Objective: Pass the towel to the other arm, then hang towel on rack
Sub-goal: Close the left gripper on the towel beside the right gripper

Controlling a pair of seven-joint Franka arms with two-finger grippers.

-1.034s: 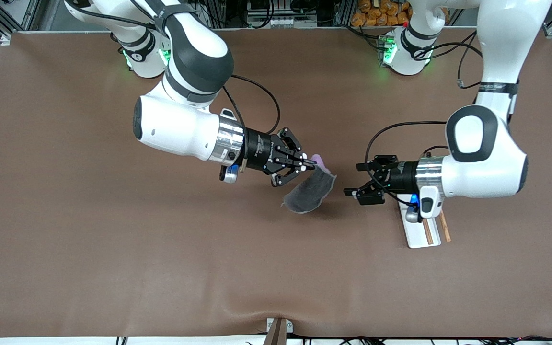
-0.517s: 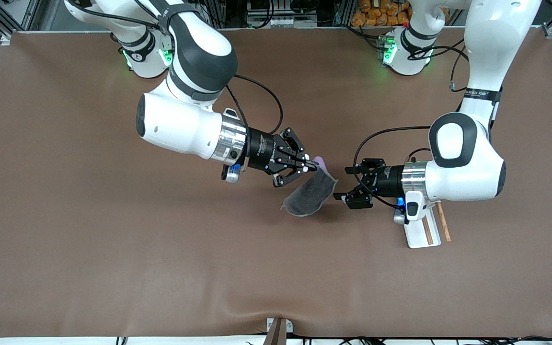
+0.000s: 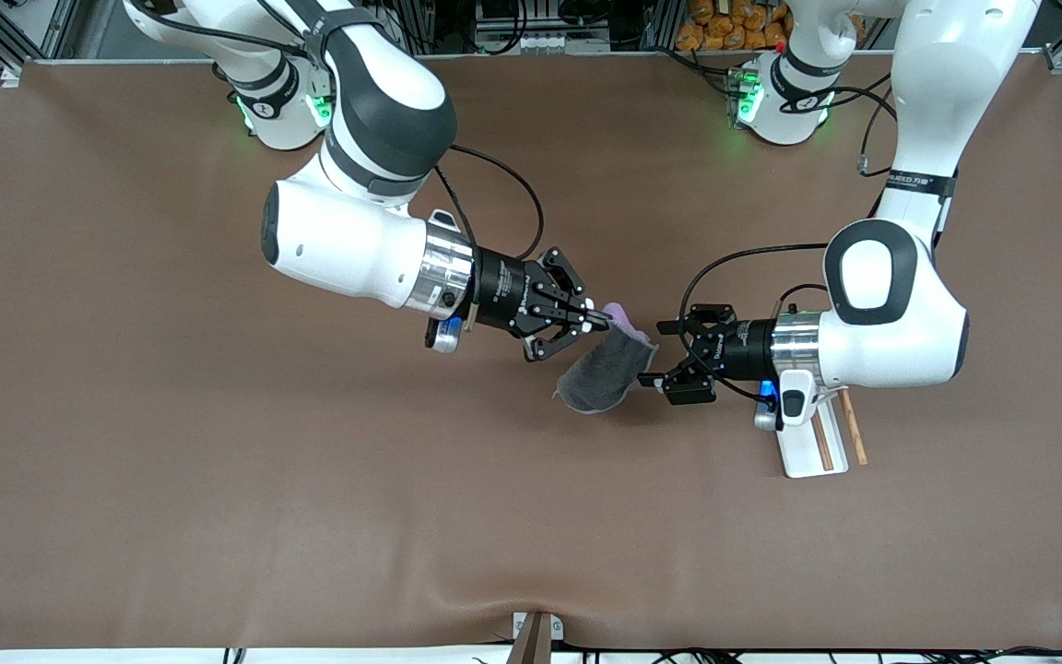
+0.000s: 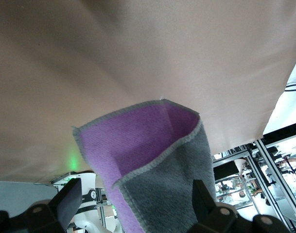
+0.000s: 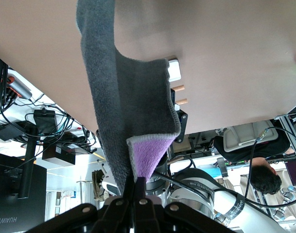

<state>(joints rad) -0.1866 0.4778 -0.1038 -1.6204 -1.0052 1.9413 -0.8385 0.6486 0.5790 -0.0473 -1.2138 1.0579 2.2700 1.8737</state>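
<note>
**Handover point: towel held by one arm, the other ready to take it**

You have the towel (image 3: pixel 607 369) pinched at one corner by the right end effector (image 3: pixel 597 322), clenched on the cloth where the purple face shows. It hangs over the middle of the tabletop (image 3: pixel 218 480), dark grey side toward the front camera. In the right wrist view the towel (image 5: pixel 123 111) drapes away from the closed fingertips (image 5: pixel 136 190), so the grip is only on an edge. That leaves most of the cloth free for the other arm to take.

Your left end effector (image 3: pixel 658 353) is level with the free edge of the towel, over the tabletop between the towel and the rack (image 3: pixel 812 447). Its fingers are spread apart, one on either side of the cloth's edge as the front view shows it. The left wrist view has the towel (image 4: pixel 152 165) filling the space ahead, folded so that purple and grey both show, with a finger (image 4: pixel 65 204) on each flank. I judge it is not gripping yet.

The rack sits toward the left arm's end of the tabletop, partly under the left wrist, its two wooden rods (image 3: pixel 840 438) pointing toward the front camera. That explains the pass: the left arm is the one placed to reach it.

My reading is that closing the left fingers comes next, and the right grip should hold until they have cloth, or the towel may drop
</note>
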